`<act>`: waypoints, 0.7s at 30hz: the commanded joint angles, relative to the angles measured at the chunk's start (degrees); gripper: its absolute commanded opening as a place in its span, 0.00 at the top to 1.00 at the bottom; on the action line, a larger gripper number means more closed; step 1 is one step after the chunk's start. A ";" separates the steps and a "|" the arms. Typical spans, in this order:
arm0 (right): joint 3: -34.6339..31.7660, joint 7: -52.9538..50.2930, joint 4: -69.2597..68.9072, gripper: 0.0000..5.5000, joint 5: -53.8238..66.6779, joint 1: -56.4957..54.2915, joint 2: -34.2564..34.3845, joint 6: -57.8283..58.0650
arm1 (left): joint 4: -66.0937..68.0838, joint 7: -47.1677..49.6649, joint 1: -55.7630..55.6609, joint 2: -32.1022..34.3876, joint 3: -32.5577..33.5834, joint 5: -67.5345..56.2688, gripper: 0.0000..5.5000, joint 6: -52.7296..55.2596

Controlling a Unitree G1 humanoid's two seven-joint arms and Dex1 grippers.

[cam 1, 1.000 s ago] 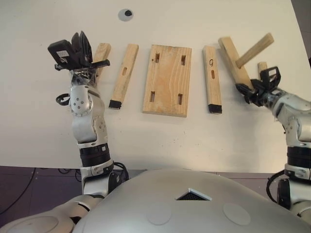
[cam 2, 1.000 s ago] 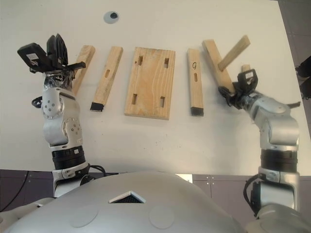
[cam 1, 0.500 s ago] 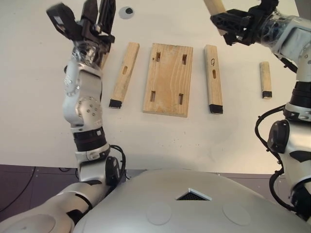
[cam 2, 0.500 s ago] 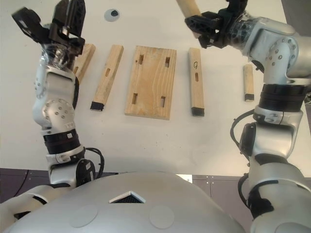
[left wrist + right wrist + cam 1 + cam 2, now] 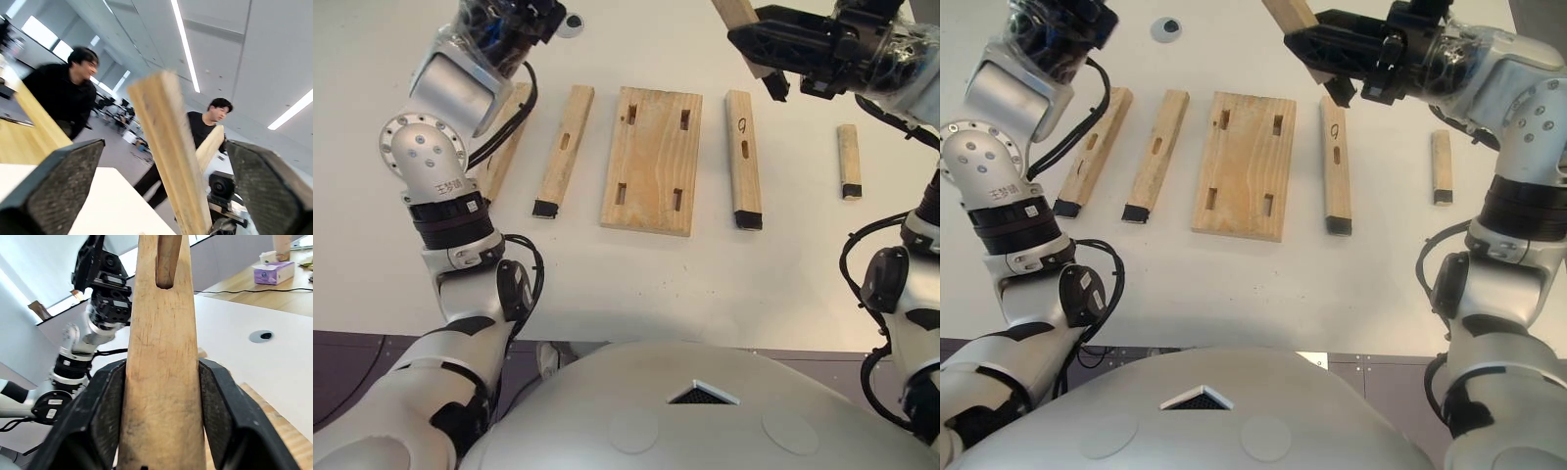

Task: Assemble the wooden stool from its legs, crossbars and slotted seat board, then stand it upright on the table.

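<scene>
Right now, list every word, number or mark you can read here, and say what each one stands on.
"9": handwritten in dark pen on the wooden leg just right of the slotted seat board; it may be another looped character.
Print on the tissue box: too blurred to read.
Small print on the left arm's joint: too small to read.
Nothing else is legible.

A single handwritten mark, shaped like a 9 or a small q, is seen in dark pen on the wooden leg (image 5: 744, 181) laid just right of the slotted seat board (image 5: 651, 162), beyond its slot. Print on the tissue box (image 5: 276, 271) cannot be read.
</scene>
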 commanded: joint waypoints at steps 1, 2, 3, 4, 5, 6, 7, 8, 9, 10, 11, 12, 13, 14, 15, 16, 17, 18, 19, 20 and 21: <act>-1.77 0.35 -1.43 0.63 4.41 -0.24 0.56 0.98 | 0.38 0.89 -0.44 -0.98 -0.02 -3.02 0.16 2.61; -1.56 0.74 -2.07 0.63 5.53 0.23 0.33 1.51 | 0.15 1.38 -0.13 -1.50 0.63 -4.88 0.16 3.27; -1.33 1.31 -2.75 0.63 6.75 0.77 0.03 2.30 | -0.46 1.82 0.26 -1.98 1.15 -7.13 0.16 3.97; -0.78 1.94 -3.65 0.63 7.90 1.58 -0.40 3.06 | -1.12 1.83 0.62 -2.27 1.66 -10.01 0.16 4.89; -0.25 2.67 -4.58 0.63 8.93 2.51 -0.79 3.78 | -1.37 2.49 0.82 -2.76 2.15 -12.11 0.16 5.12; 0.26 3.27 -5.07 0.63 9.64 3.12 -1.10 4.17 | -1.64 3.25 1.04 -3.24 2.61 -14.20 0.16 5.08; 0.71 3.33 -5.23 0.63 9.71 3.72 -1.04 4.17 | -2.04 3.67 1.35 -3.66 3.10 -16.76 0.16 5.17; 0.88 3.30 -5.14 0.63 9.86 4.12 -0.93 4.24 | -2.40 4.11 1.59 -3.93 3.30 -18.28 0.16 5.13; 1.00 3.40 -5.21 0.63 10.03 4.60 -0.93 4.11 | -2.48 4.36 1.63 -4.01 3.15 -19.11 0.16 5.11; 1.10 3.43 -5.20 0.63 10.11 4.89 -0.89 3.96 | -2.64 4.37 1.77 -3.84 2.79 -19.46 0.16 5.18; 0.94 3.42 -4.90 0.63 10.39 4.90 -0.77 3.90 | -2.86 4.40 2.03 -3.66 2.33 -19.55 0.16 5.15; 0.62 3.21 -4.44 0.63 10.72 4.72 -0.56 3.92 | -2.66 4.54 2.09 -3.58 2.20 -20.00 0.19 5.11; 0.13 3.01 -3.98 0.63 11.19 4.55 -0.42 4.03 | -2.81 4.53 2.33 -3.51 2.16 -20.46 0.21 5.10; -0.51 2.82 -3.44 0.63 11.76 4.38 -0.33 4.15 | -3.22 4.34 2.59 -3.33 2.11 -20.87 0.24 5.09; -0.82 2.67 -3.07 0.63 12.06 4.24 -0.33 4.13 | -3.36 4.20 2.62 -3.06 2.13 -21.24 0.27 5.09; -0.80 2.50 -2.91 0.63 12.19 4.14 -0.34 3.91 | -3.19 3.94 2.46 -2.64 2.20 -21.46 0.29 5.11; -0.79 2.59 -2.99 0.63 12.29 4.27 -0.54 3.74 | -3.17 3.75 2.38 -2.33 2.18 -21.60 0.31 5.04; -0.71 2.76 -2.99 0.63 12.22 4.33 -0.71 3.58 | -3.32 3.30 2.38 -2.00 2.11 -21.47 0.34 4.98; -0.65 2.96 -2.98 0.63 12.16 4.40 -0.88 3.49 | -3.45 2.86 2.42 -1.74 2.04 -21.41 0.37 4.94; -0.53 3.31 -3.12 0.63 12.06 4.52 -1.10 3.38 | -3.48 2.54 2.41 -1.54 1.98 -21.35 0.40 4.89; -0.41 3.81 -3.62 0.63 12.22 4.77 -1.40 3.42 | -3.03 2.51 2.06 -1.42 1.83 -20.70 0.42 4.62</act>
